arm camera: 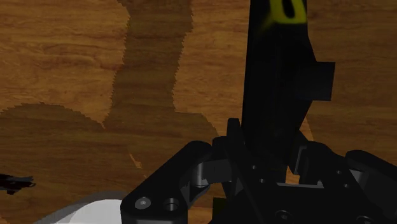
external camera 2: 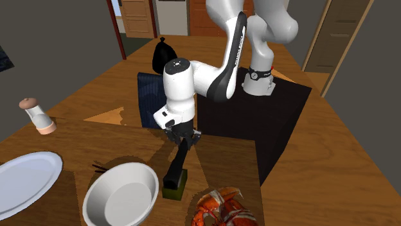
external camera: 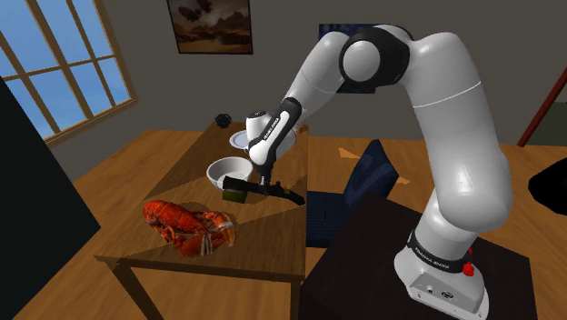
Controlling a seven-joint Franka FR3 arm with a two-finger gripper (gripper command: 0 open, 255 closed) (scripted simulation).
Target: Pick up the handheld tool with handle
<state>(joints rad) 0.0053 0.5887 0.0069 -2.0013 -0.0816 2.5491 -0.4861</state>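
Observation:
The handheld tool (external camera 2: 176, 168) is a long black bar with an olive-yellow end, lying on the wooden table (external camera 2: 231, 160) beside a white bowl (external camera 2: 122, 196). My black gripper (external camera 2: 183, 138) comes down from above and is shut on the tool's handle end. In the shoulder view the tool (external camera: 263, 189) lies just right of the bowl (external camera: 228, 171), with the gripper (external camera: 264, 176) on it. From the wrist, the tool (arm camera: 275, 89) runs straight away from the gripper (arm camera: 267, 167), clasped between the fingers. I cannot tell whether it rests on the wood or hangs just above it.
A red lobster (external camera: 189, 225) lies near the table's front corner. A white plate (external camera 2: 26, 180), a shaker (external camera 2: 35, 115) and thin dark sticks (external camera 2: 99, 168) are past the bowl. A blue chair (external camera: 368, 177) stands between table and stand. A small black object (external camera: 223, 119) sits at the far edge.

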